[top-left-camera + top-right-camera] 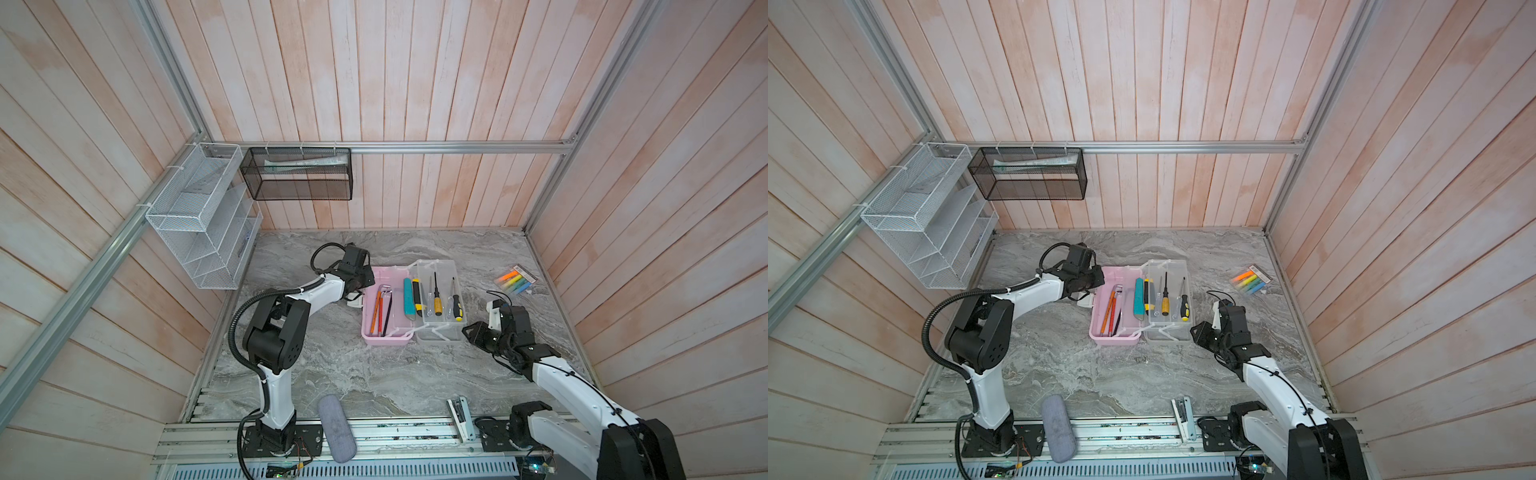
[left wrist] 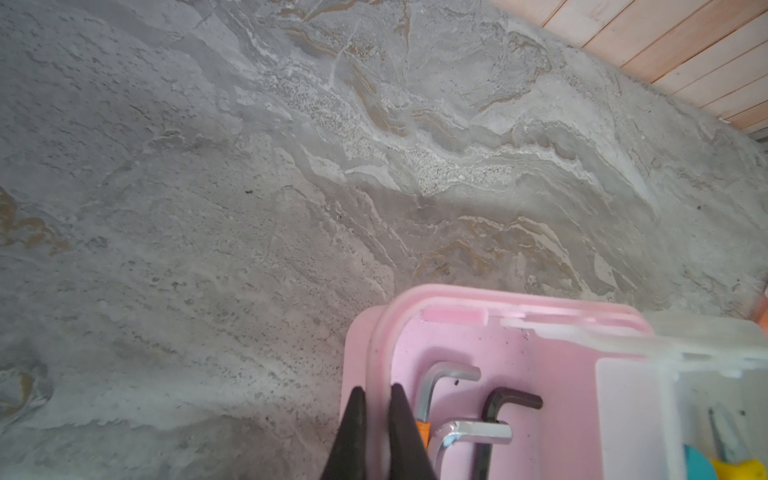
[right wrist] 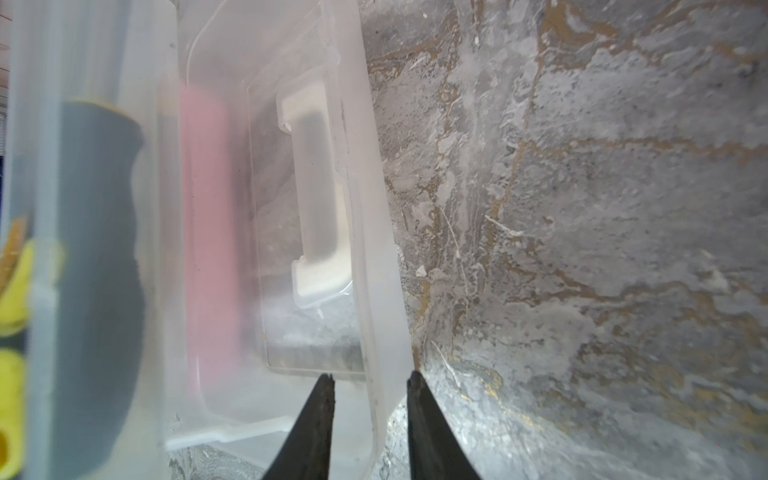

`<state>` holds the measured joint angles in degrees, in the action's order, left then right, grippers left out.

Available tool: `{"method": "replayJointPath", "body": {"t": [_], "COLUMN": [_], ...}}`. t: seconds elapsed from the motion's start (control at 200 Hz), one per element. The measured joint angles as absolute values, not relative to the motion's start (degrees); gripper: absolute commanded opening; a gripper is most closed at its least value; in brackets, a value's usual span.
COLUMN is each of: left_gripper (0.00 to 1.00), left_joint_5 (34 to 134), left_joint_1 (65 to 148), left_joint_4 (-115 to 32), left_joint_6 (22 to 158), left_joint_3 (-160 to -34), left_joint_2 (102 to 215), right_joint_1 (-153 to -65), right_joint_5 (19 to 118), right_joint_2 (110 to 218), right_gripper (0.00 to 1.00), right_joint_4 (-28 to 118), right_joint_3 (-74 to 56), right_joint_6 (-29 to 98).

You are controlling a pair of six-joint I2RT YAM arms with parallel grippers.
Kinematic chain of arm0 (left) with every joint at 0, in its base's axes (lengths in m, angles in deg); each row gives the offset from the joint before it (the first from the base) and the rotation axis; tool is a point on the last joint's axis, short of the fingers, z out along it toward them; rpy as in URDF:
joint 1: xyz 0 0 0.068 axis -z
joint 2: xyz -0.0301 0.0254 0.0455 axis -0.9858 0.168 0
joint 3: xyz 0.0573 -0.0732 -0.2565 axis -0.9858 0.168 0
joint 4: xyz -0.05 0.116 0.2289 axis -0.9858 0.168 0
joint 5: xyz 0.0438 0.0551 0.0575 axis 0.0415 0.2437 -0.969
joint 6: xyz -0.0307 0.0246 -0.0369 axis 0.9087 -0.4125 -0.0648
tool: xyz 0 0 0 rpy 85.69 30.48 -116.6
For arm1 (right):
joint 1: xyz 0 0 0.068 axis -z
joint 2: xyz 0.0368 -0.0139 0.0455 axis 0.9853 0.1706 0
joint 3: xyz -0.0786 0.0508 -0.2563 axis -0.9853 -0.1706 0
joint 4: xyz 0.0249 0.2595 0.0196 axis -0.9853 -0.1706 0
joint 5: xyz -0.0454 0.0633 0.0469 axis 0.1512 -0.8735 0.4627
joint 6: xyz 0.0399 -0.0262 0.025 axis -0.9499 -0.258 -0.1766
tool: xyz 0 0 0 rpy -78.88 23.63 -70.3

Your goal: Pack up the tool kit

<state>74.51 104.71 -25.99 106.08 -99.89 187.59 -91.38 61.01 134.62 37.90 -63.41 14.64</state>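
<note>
The tool kit's pink box (image 1: 384,341) (image 1: 1113,340) stands open mid-table, its frosted lid (image 1: 440,338) (image 1: 1169,337) laid flat to the right. Hex keys (image 1: 384,307) (image 2: 449,370) and slim orange tools lie in the pink half, beside a teal tool (image 1: 408,297) and a black-yellow one (image 1: 417,299). Two screwdrivers (image 1: 436,299) rest in the lid. My left gripper (image 1: 356,300) (image 2: 376,388) is shut on the box's left rim. My right gripper (image 1: 467,332) (image 3: 371,376) stands open, its fingers either side of the lid's wall (image 3: 374,291) at the near right corner.
A packet of neon highlighters (image 1: 515,280) lies at the far right. A grey pouch (image 1: 336,428) and a small metal clip (image 1: 459,415) sit at the front edge. A white mesh rack (image 1: 199,216) and a black mesh basket (image 1: 299,174) hang on the walls.
</note>
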Motion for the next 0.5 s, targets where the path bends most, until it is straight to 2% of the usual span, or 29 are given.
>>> {"method": "replayJointPath", "body": {"t": [0.19, 0.5], "left_gripper": [0.00, 0.00], "left_joint_5": [74.6, 75.8], "left_joint_1": [104.8, 105.5], "left_joint_4": [-26.4, -28.5], "left_joint_6": [106.9, 108.9], "left_joint_3": [-99.7, -98.8], "left_joint_2": [187.6, 187.6], "right_joint_1": [-91.4, -91.3], "right_joint_5": [60.6, 60.7], "right_joint_2": [137.4, 140.2], "right_gripper": [0.23, 0.21], "right_joint_4": [41.2, 43.5], "right_joint_3": [-63.6, -63.6], "right_joint_6": [14.3, 14.3]}}
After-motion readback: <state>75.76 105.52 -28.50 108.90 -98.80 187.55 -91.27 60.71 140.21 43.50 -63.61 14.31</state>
